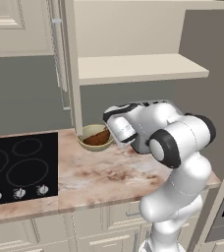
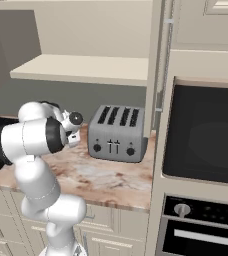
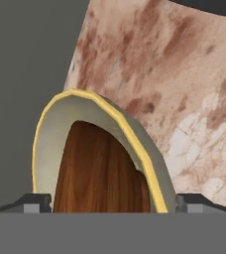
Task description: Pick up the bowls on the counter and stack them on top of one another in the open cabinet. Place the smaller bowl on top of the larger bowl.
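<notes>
Smaller bowl [image 3: 102, 171] cut off at bottom edge

Grey wall [image 1: 30, 93] behind everything, cream drawers [image 1: 114, 216] below. Black cooktop [image 1: 20, 167] on one side, silver toaster [image 2: 117, 133] further along, then a dark built-in oven [image 2: 203, 135] in a tall cream unit.

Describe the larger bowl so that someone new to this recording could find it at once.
Start at the black cooktop and move right onto the marbled counter. At its back edge, beside the cabinet's tall side panel, sits the larger bowl: pale olive-beige, yellow-rimmed, with the dark reddish-brown bowl inside it.
</notes>
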You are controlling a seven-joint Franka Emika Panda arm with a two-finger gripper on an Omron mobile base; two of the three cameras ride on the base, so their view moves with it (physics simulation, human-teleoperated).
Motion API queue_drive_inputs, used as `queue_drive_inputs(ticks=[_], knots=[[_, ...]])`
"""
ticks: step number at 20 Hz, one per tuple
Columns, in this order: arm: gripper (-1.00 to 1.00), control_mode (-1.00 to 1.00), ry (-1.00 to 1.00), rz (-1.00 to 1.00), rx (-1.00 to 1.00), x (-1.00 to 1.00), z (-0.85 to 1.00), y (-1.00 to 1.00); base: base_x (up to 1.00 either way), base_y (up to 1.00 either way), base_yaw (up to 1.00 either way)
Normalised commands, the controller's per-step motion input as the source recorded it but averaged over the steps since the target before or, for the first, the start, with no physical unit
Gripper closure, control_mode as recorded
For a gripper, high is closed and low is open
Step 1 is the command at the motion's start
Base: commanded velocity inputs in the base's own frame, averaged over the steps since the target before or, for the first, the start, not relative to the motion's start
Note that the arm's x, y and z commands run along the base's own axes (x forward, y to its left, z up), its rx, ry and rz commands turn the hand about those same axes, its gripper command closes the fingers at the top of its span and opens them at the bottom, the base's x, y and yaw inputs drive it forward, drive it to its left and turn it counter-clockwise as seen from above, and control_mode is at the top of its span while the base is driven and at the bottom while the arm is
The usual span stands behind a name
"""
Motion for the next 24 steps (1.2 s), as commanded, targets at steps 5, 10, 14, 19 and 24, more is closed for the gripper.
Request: queue_drive_inputs(ticks=[5, 10, 14, 19, 24], knots=[[-1.00, -1.00, -0.03, 0.02, 0.00, 0.00, -0.33, 0.39, 0.00, 0.00, 0.00], [1.00, -1.00, -0.01, 0.00, -0.01, 0.07, -0.27, 0.54, 0.00, 0.00, 0.00], [1.00, -1.00, 0.00, 0.00, 0.00, 0.05, -0.34, 0.33, 0.00, 0.00, 0.00], [1.00, -1.00, -0.02, 0.00, 0.00, 0.00, -0.14, 0.12, 0.00, 0.00, 0.00], [1.00, -1.00, -0.02, 0.00, 0.00, -0.09, 0.06, 0.00, 0.00, 0.00, 0.00]])
